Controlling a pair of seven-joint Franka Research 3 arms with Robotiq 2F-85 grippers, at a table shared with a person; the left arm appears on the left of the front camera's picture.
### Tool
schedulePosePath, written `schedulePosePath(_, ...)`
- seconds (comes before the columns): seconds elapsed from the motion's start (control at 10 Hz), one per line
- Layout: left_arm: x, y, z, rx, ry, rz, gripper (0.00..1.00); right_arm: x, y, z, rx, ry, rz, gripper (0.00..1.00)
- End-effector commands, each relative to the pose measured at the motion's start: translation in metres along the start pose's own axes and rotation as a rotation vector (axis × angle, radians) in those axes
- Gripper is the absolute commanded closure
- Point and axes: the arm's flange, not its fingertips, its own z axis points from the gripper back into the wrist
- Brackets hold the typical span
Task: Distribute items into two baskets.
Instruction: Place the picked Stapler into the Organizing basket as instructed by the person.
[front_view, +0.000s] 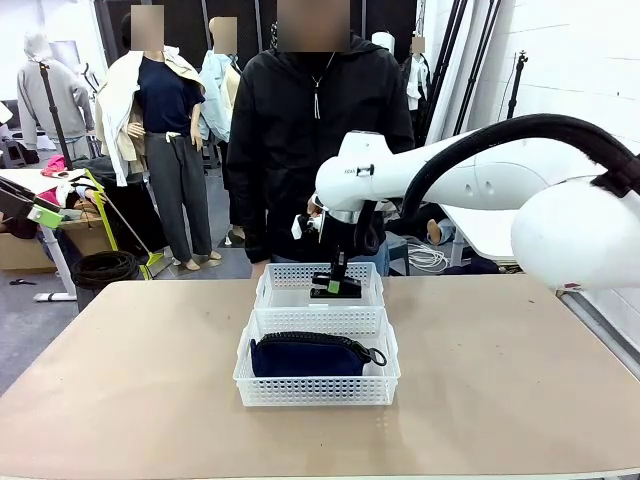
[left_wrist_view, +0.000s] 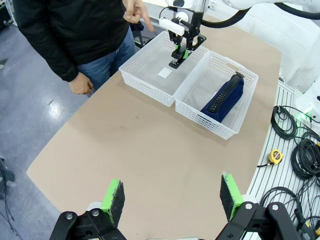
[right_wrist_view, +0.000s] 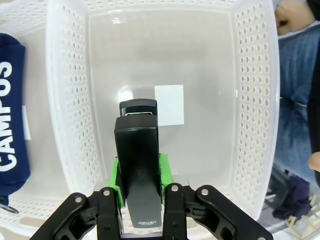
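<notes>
Bare tan table (front_view: 500, 390); baskets (front_view: 318, 372) touch at the far edge, no room behind. Right fingers (right_wrist_view: 140, 176) clamp stapler (right_wrist_view: 138, 165); left fingers (left_wrist_view: 116, 200) spread, empty.

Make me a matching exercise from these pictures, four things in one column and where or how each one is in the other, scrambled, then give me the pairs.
Column one:
1. navy pouch
2. black stapler
3. left gripper
4. white label

Column two:
A. open, hovering above bare tabletop
B. lying in the basket nearer the robot
C. on the floor of the basket nearer the person
D. clamped in the right gripper over the far basket

Pairs: 1-B, 2-D, 3-A, 4-C
</notes>
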Motion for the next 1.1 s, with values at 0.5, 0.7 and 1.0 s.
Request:
schedulePosePath(0.5,-0.001,-0.001,0.001,-0.010,-0.018,0.000,0.00,0.000,-0.009,-0.028,0.002,0.024,0.017,1.00)
schedulePosePath(0.7,-0.001,-0.001,0.001,-0.010,-0.018,0.000,0.00,-0.001,-0.011,-0.031,0.007,0.022,0.015,1.00)
schedulePosePath(1.0,-0.001,-0.001,0.001,-0.010,-0.018,0.000,0.00,-0.001,-0.011,-0.032,0.016,0.019,0.023,0.71)
